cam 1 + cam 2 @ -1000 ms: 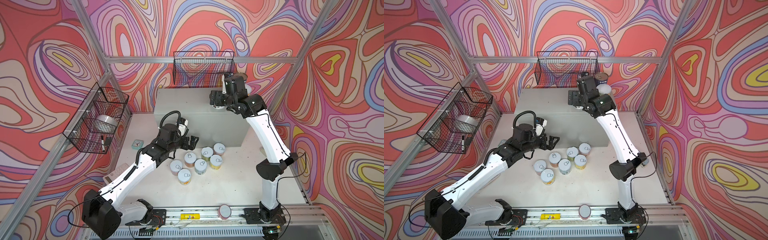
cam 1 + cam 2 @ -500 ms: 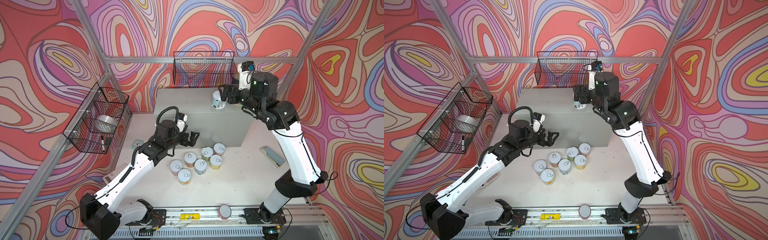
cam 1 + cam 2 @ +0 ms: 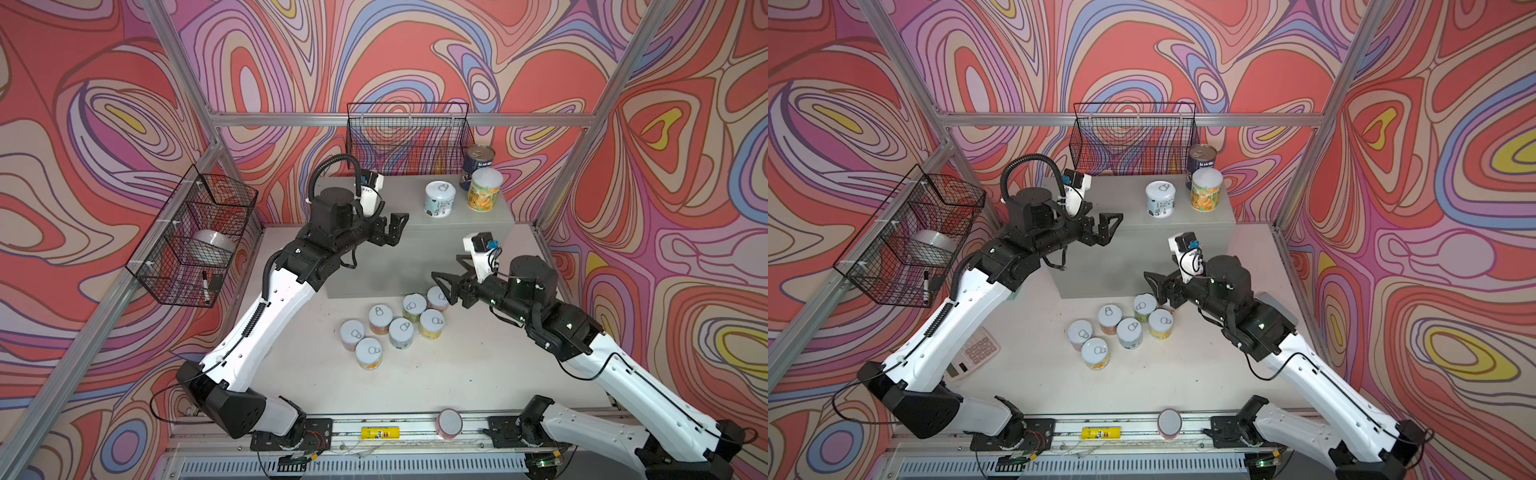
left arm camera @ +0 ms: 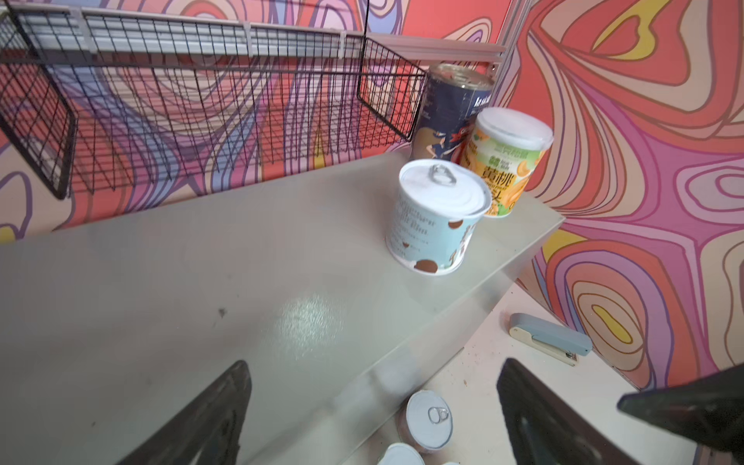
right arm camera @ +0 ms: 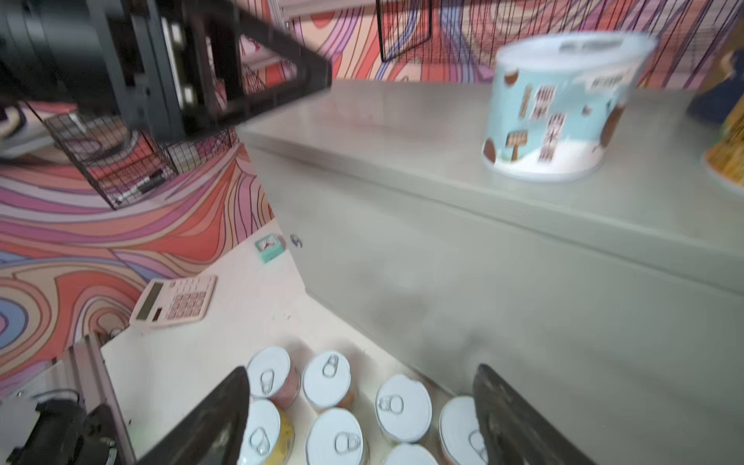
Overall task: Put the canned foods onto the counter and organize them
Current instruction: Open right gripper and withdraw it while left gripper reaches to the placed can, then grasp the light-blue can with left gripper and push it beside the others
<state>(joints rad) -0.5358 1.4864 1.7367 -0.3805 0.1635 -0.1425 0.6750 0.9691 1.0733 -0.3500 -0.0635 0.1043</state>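
The grey cabinet (image 3: 395, 266) stands at the back edge of the white surface (image 3: 457, 374). In both top views the right arm (image 3: 602, 365) covers the lower right of its front face. The left pincer (image 3: 397, 228) hangs level with the cabinet's front edge, jaws wide apart and empty; a second ago it was low over the cans on the surface. The right pincer (image 3: 445, 268) was up at the teal can (image 3: 439, 199) half a second ago. Now it is down before the front face, jaws apart with nothing between them, above the seven cans (image 3: 399, 330) clustered near the cabinet's foot. A top view shows only six of these clearly, the seventh being mostly hidden behind that pincer. The teal can stands alone on the cabinet top, right of the middle and nearer the front edge. The dark-blue can (image 3: 478, 160) fills the back right corner with the orange-fruit can (image 3: 484, 191) just before it, too close to tell whether they touch. The right wrist view is blurred and crops the orange-fruit can. The calculator (image 3: 976, 353), near the surface's left edge, shows in just a top view and the right wrist view; elsewhere the left arm (image 3: 257, 332) covers it. Only the left wrist view shows the stapler (image 4: 551, 340) whole, near the right edge.
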